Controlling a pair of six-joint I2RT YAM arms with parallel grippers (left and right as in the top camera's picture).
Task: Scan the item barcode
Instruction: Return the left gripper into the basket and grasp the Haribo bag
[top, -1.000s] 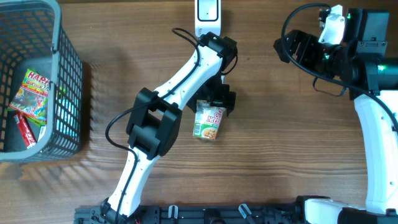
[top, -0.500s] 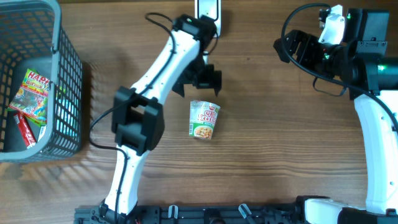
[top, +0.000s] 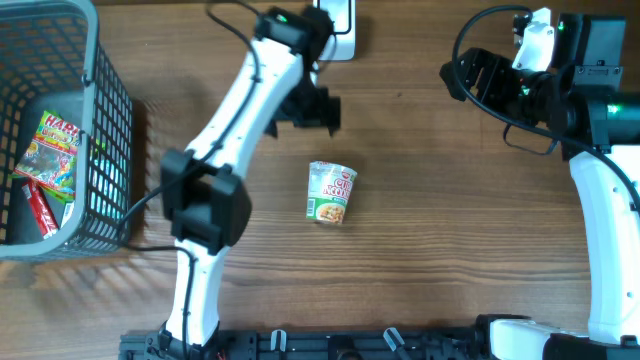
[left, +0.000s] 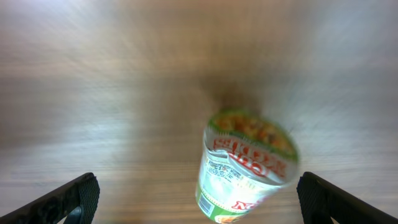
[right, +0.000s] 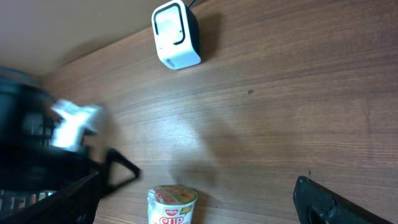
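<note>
Two pincers, both spread wide and holding nothing. The cup noodle (top: 332, 192) appears to lie on its side mid-counter (top: 450, 250). The left pincer (top: 312, 110) hangs between it and the white scanner (top: 337, 20), and the right pincer (top: 470, 72) is well off right.

You face what appears to be a mock shop checkout in a robotics lab: a white barcode scanner (right: 176, 34), a grey shopping basket (top: 108, 140) of sweets (top: 55, 150), and cup noodles (top: 332, 192) on a wood-grain table (top: 450, 240).
</note>
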